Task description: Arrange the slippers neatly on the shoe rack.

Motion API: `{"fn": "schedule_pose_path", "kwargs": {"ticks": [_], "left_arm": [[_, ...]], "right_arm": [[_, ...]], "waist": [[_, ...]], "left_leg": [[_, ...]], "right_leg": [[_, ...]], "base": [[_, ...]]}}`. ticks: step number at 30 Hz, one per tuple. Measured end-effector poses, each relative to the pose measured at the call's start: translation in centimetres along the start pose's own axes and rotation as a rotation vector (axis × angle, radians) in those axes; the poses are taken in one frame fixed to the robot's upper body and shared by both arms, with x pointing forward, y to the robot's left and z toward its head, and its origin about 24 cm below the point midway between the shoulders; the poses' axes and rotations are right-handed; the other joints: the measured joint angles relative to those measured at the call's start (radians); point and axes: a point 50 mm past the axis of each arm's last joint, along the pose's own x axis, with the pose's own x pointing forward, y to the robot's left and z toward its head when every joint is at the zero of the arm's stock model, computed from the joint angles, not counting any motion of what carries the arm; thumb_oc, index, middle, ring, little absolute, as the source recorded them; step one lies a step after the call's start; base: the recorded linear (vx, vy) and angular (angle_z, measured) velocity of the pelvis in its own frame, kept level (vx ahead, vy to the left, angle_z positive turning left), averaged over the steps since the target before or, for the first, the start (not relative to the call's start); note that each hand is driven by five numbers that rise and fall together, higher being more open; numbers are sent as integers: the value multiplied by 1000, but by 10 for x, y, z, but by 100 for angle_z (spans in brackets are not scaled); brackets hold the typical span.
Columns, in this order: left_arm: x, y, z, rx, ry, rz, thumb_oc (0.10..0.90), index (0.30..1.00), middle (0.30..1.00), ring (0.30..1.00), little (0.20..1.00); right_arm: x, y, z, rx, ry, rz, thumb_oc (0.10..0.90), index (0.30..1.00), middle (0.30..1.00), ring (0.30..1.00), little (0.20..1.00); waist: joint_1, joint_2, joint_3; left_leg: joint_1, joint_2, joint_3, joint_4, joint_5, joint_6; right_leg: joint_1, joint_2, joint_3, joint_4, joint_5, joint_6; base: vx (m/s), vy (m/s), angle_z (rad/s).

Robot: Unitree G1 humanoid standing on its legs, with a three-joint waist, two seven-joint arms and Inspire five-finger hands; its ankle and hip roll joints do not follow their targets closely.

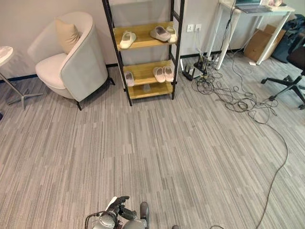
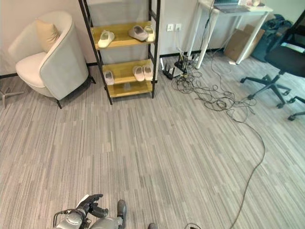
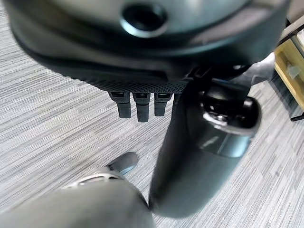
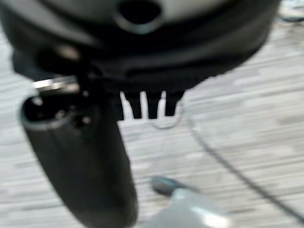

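Six slippers (image 1: 163, 73) are sitting on one shoe rack (image 1: 143, 41) (three per shelf); one armchair (image 1: 71, 57) holding one cushion (image 1: 66, 34) is standing beside it.

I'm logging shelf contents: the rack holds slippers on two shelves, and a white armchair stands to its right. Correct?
Not quite. The white armchair stands to the left of the shoe rack, as the left eye view shows. The slippers do sit on two shelves.

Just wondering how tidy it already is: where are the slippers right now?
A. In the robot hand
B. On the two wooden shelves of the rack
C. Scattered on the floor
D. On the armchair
B: pale slippers lie on the upper and lower shelves of the shoe rack, none on the floor.
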Motion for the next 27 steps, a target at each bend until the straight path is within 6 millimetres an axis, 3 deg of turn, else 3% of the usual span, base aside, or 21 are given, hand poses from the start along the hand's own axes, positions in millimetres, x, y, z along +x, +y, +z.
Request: {"fn": "schedule_pose_path", "kwargs": {"ticks": [1,2,3,4,5,7,8,11,12,13,14,16,18,19,20,22,23,24,25,27], "left_arm": [[0,2,-2,-4,6,6,800,900,900,900,900],[0,4,-1,-4,8,10,800,900,900,900,900],[0,5,-1,-4,8,12,800,900,900,900,900],[1,7,0,-1,7,17,800,900,900,900,900],[1,7,1,3,4,17,800,900,900,900,900],[2,12,5,34,-10,29,800,900,900,900,900],[1,11,4,34,-6,29,800,900,900,900,900],[0,14,0,27,4,45,800,900,900,900,900],[0,12,-2,18,12,45,800,900,900,900,900],[0,12,-4,20,19,45,800,900,900,900,900],[0,15,-7,20,34,53,800,900,900,900,900],[-1,12,-9,11,43,46,800,900,900,900,900],[-1,4,-8,7,38,24,800,900,900,900,900],[-1,-1,-7,11,32,9,800,900,900,900,900],[0,-4,-4,15,23,-5,800,900,900,900,900],[0,-2,-2,11,16,1,800,900,900,900,900],[1,2,2,10,4,12,800,900,900,900,900],[2,4,5,-5,-6,18,800,900,900,900,900],[3,7,12,-18,-29,29,800,900,900,900,900],[4,10,18,-27,-48,36,800,900,900,900,900]], "right_arm": [[0,2,3,0,-9,6,800,900,900,900,900],[1,5,7,-3,-23,14,800,900,900,900,900],[2,5,12,-6,-36,20,800,900,900,900,900],[2,6,13,8,-43,23,800,900,900,900,900],[2,4,15,12,-50,18,800,900,900,900,900],[4,3,29,2,-84,15,800,900,900,900,900],[4,2,32,1,-95,13,800,900,900,900,900],[4,6,44,-14,-142,30,800,900,900,900,900],[4,6,52,-21,-171,37,800,900,900,900,900],[4,8,55,-20,-183,43,800,900,900,900,900],[4,11,56,-9,-187,51,800,900,900,900,900],[4,12,57,-6,-191,54,800,900,900,900,900],[3,9,38,-13,-128,46,800,900,900,900,900],[3,6,31,-16,-105,39,800,900,900,900,900],[3,6,25,-18,-78,37,800,900,900,900,900],[3,8,22,-13,-69,43,800,900,900,900,900],[3,10,22,-8,-71,49,800,900,900,900,900],[2,10,21,-7,-67,48,800,900,900,900,900],[3,7,21,-16,-68,39,800,900,900,900,900],[3,6,24,-24,-76,36,800,900,900,900,900]], "waist": [[-2,-8,-3],[-9,-6,-2],[-7,-1,-1],[-15,-3,-1],[-17,-6,-2],[-21,-12,11],[-25,-4,17],[-49,1,23],[-63,3,25],[-74,4,27],[-95,0,29],[-125,-13,29],[-137,-16,26],[-134,-1,19],[-128,14,13],[-116,-12,19],[-117,-48,31],[-105,-68,36],[-93,-70,41],[-89,-71,44]], "left_leg": [[11,-16,8,-5,-12,34],[28,-31,20,-3,-15,106],[34,-30,28,-5,-8,121],[49,-47,23,-4,-26,146],[58,-51,23,-3,-30,150],[104,-63,10,-4,-82,192],[129,-63,6,-12,-75,179],[182,-56,-13,-22,-110,168],[189,-46,-15,-18,-146,167],[196,-43,-19,-20,-143,154],[210,-36,-30,-19,-156,136],[253,-38,-54,-26,-177,110],[320,-23,-102,-32,-217,83],[332,-2,-108,-28,-227,68],[331,28,-129,23,-231,44],[278,41,-132,195,-204,-19],[160,39,-140,444,-179,-58],[78,44,-146,602,-160,-105],[13,61,-140,693,-158,-110],[-65,73,-114,685,-170,-89]], "right_leg": [[-9,-24,-12,45,-3,23],[-57,-41,-23,178,-41,66],[-112,-50,-28,289,-65,95],[-202,-74,-34,486,-62,132],[-223,-86,-39,557,-68,146],[-287,-115,-55,716,-14,157],[-293,-120,-83,728,-43,138],[-345,-122,-133,599,-60,127],[-381,-88,-127,473,-55,131],[-397,-66,-121,381,-37,132],[-411,-34,-98,224,30,144],[-409,-21,-103,91,120,139],[-371,-7,-104,76,241,99],[-370,14,-102,103,246,94],[-345,41,-97,116,227,64],[-273,43,-97,71,227,16],[-231,25,-101,39,225,-36],[-203,19,-101,16,226,-68],[-183,29,-106,6,226,-85],[-142,37,-119,-28,201,-102]], "base": [[208,135,-49],[187,136,-30],[196,139,-9],[208,124,5],[267,118,16],[300,67,3],[387,-7,0],[440,-89,21],[555,-152,-7],[431,-135,7],[296,-87,27],[407,-162,57],[400,-193,66],[330,-198,48],[308,-235,38],[285,-279,34],[265,-241,22],[260,-143,8],[284,-71,-4],[274,11,11]]}}
